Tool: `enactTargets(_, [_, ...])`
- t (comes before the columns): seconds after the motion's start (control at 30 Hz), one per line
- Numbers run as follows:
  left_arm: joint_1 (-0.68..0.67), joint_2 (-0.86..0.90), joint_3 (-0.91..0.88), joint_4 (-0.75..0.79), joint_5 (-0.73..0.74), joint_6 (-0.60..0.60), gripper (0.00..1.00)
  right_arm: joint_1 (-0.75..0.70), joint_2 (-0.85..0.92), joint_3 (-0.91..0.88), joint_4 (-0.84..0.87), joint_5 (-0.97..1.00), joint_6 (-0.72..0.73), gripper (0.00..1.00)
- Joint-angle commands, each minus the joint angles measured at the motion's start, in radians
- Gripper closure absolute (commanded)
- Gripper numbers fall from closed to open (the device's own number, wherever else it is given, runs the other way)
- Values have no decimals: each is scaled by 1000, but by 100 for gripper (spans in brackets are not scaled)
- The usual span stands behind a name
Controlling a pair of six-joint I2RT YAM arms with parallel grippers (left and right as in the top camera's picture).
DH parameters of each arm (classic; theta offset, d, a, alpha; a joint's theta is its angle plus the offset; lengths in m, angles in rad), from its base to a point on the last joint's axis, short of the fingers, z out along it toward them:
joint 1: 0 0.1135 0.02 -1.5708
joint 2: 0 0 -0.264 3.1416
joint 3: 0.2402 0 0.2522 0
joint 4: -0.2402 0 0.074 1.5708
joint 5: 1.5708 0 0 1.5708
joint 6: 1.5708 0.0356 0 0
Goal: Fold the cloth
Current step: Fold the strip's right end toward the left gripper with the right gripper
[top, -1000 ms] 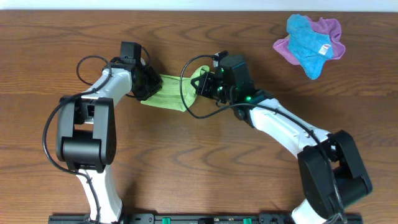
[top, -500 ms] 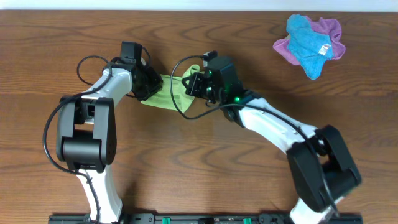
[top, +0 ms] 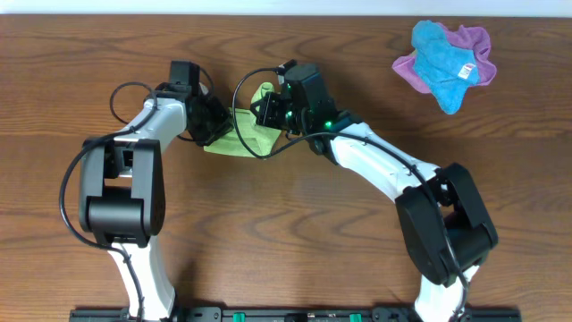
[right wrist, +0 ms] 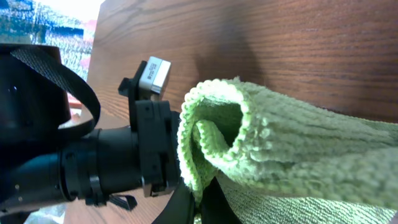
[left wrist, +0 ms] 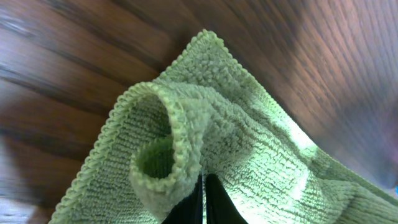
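The lime yellow-green cloth (top: 239,134) lies bunched on the wooden table between my two grippers. My left gripper (top: 217,125) is shut on its left edge; in the left wrist view the cloth (left wrist: 249,149) curls into a loop just above the closed fingertips (left wrist: 194,208). My right gripper (top: 264,109) is shut on the cloth's right end, which it holds lifted and carried leftward over the rest. In the right wrist view the pinched fold (right wrist: 249,143) sits close beside the left gripper's black body (right wrist: 112,168).
A bright blue cloth (top: 442,54) with a white tag lies on a purple cloth (top: 474,40) at the table's far right. Black cables loop beside both wrists. Bare wooden table (top: 286,233) fills the front half.
My right gripper has moved left with the cloth's right end, drawing it over toward my left gripper. The cloth between them has become shorter and more bunched. The left gripper has stayed in place.
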Motion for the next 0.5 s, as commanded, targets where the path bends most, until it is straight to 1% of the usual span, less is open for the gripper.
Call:
enactTargets(0.0, [32,-13,-15,-9,2,1,94,20,9,21,-3,-18,-33,99])
enactTargets(0.47, [80,-60,-14,-13,34,17,94,49,9,26,-24,-19,-67,98])
